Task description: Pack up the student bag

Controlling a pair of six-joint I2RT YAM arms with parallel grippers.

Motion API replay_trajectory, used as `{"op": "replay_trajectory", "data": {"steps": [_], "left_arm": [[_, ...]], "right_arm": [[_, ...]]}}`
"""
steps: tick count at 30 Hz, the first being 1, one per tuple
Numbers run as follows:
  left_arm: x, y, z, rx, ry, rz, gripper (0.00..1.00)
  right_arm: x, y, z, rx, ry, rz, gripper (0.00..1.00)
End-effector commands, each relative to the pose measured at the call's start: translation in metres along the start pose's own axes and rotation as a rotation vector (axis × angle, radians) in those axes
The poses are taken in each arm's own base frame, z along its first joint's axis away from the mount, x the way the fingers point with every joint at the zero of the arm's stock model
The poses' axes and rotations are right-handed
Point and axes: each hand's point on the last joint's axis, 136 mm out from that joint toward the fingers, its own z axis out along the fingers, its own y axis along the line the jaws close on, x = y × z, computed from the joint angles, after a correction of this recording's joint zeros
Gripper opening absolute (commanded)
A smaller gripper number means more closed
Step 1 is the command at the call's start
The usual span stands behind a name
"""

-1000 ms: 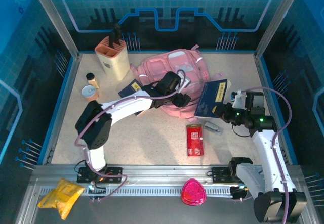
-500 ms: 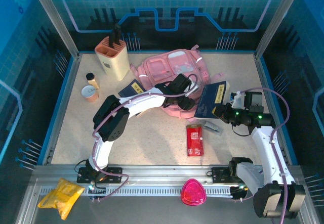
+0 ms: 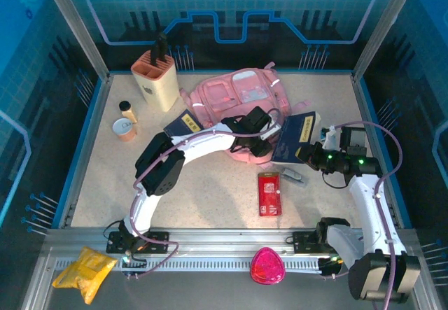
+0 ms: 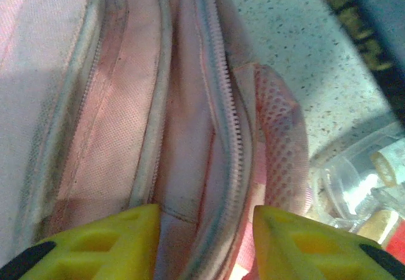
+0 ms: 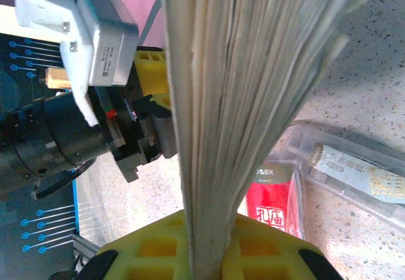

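My left end effector (image 4: 205, 232) stands part-spread, fingers either side of the zipper seam of the student bag (image 3: 234, 96), which lies at the back middle of the bench (image 3: 203, 194). My right end effector (image 5: 209, 236) pinches a tilted blue book (image 3: 297, 134) just beside the bag.

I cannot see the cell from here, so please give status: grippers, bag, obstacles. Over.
Left gripper open at student bag zipper edge. Right gripper shut on blue book, beside bag. Left gripper sits over front part of bag.
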Motion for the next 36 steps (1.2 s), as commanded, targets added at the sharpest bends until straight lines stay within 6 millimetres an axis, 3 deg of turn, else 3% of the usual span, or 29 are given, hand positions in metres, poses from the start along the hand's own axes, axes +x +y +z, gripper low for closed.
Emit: {"op": "replay_trajectory", "data": {"steps": [1, 14, 21, 36], "left_arm": [[-0.001, 0.004, -0.001, -0.010, 0.013, 0.002, 0.38], [-0.003, 0.019, -0.014, -0.030, -0.022, -0.041, 0.14], [-0.004, 0.019, -0.018, -0.020, -0.037, -0.050, 0.20], [0.008, 0.035, -0.026, -0.065, -0.026, -0.090, 0.16]], "right_arm": [[-0.001, 0.003, -0.003, -0.023, -0.004, -0.022, 0.01], [0.001, -0.007, -0.007, 0.018, -0.009, -0.022, 0.00], [0.002, -0.003, -0.010, 0.012, -0.011, -0.029, 0.00], [0.003, -0.003, -0.011, 0.013, -0.013, -0.032, 0.00]]}}
